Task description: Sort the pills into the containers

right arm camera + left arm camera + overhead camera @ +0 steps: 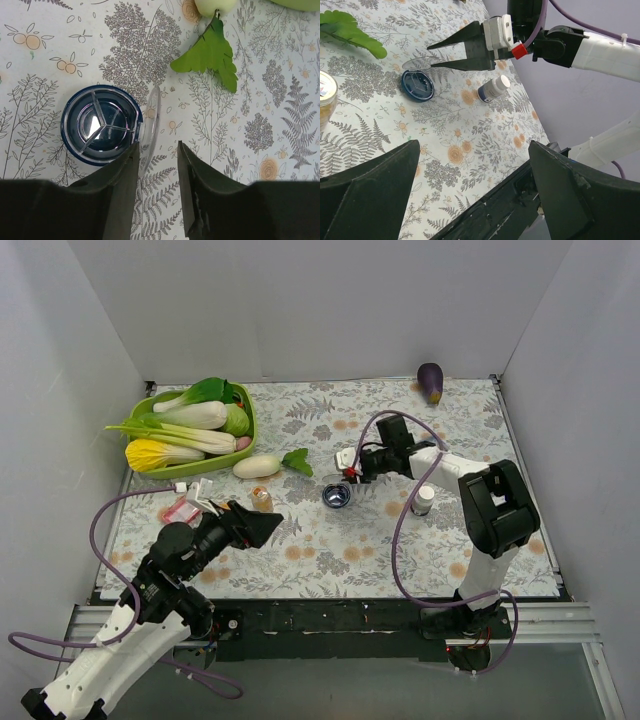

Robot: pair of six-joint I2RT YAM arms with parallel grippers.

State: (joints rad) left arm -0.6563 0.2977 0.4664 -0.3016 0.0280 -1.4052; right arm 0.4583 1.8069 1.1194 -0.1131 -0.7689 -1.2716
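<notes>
A round dark-blue pill container (101, 124) with three compartments stands on the floral cloth, its clear hinged lid (151, 120) tipped open toward the back. It also shows in the top view (336, 497) and in the left wrist view (418, 86). My right gripper (157, 146) is open just above it, with the lid's lower edge between the fingers and nothing gripped. A white pill bottle (423, 500) lies right of the container. A small amber jar (261, 499) stands to its left. My left gripper (268, 526) is open wide and empty, hovering near the amber jar.
A big green basket (245, 445) of vegetables sits at the back left, with a white radish (257, 466) and a green leaf (297, 461) beside it. A pink item (180, 510) lies near the left arm. A purple eggplant (430, 382) lies at the back right.
</notes>
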